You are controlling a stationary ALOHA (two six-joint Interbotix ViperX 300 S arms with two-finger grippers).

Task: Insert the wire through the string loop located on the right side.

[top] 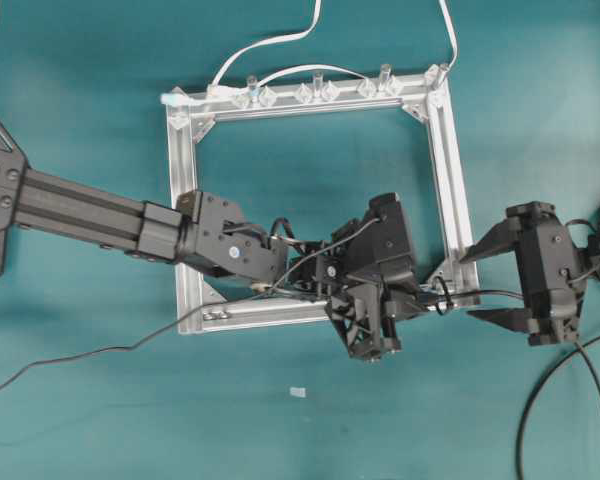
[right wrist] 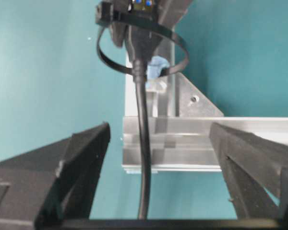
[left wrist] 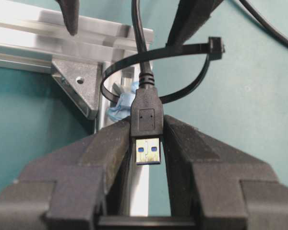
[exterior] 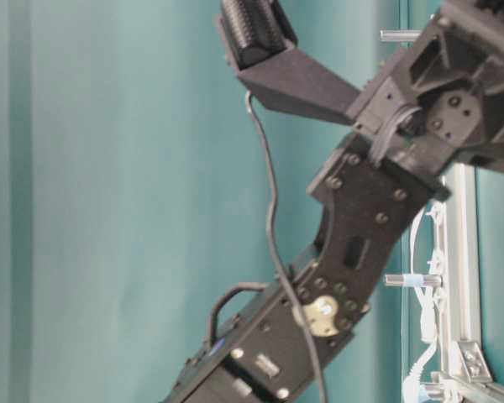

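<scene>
The left gripper is squeezed shut on the plug at the tip of the wire. The plug is black, with a shiny metal end that has blue inside. The wire runs from the plug through the string loop, a thin black ring. The loop hangs at the bottom right corner of the silver frame. A bit of blue tape sits where the loop meets the frame bar.

Seen from above, the left gripper lies over the frame's bottom bar, close to that same corner. The wire goes on from there toward the right gripper.

The right gripper's jaws are wide apart and hold nothing. In its own camera, the wire passes down between the two fingers without touching them.

White flat cables run along the top bar of the frame, by some clear clips. The table is teal.
</scene>
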